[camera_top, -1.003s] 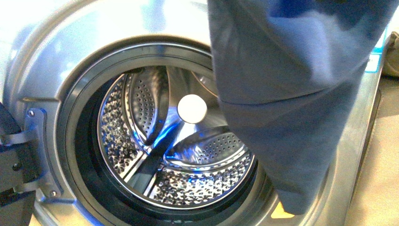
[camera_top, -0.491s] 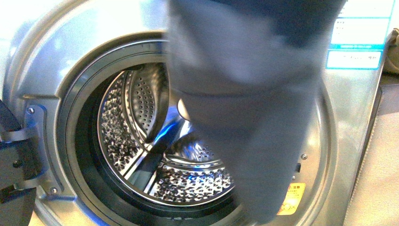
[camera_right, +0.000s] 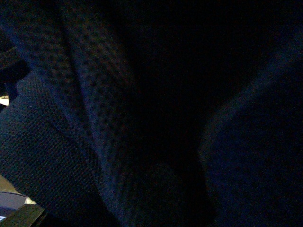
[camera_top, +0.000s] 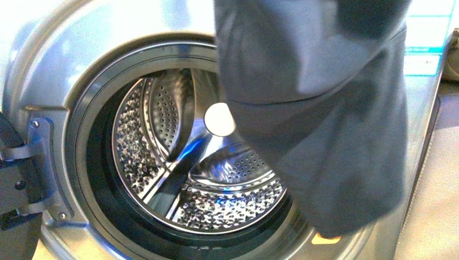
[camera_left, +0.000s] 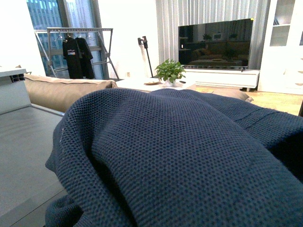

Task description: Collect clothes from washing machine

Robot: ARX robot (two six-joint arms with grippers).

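Note:
The clothes (camera_top: 325,114), a dark navy knit garment, hang in front of the washing machine (camera_top: 65,59), covering the right side of its open mouth. The steel drum (camera_top: 178,157) behind shows nothing inside. Neither gripper shows in the front view. In the left wrist view the clothes (camera_left: 180,156) fill the lower part and hide the left gripper, which is shut on them. The right wrist view is nearly all dark fabric of the clothes (camera_right: 61,118), hiding the right gripper, also shut on them.
The machine's open door hinge (camera_top: 32,157) and dark door edge (camera_top: 13,216) stand at the left. Labels (camera_top: 427,49) sit on the machine's upper right. The left wrist view shows a sofa (camera_left: 61,92), a potted plant (camera_left: 169,72), a television (camera_left: 215,42) and a clothes rack (camera_left: 78,52).
The hanging clothes swung left across the drum mouth, then back to the right, covering the yellow sticker again.

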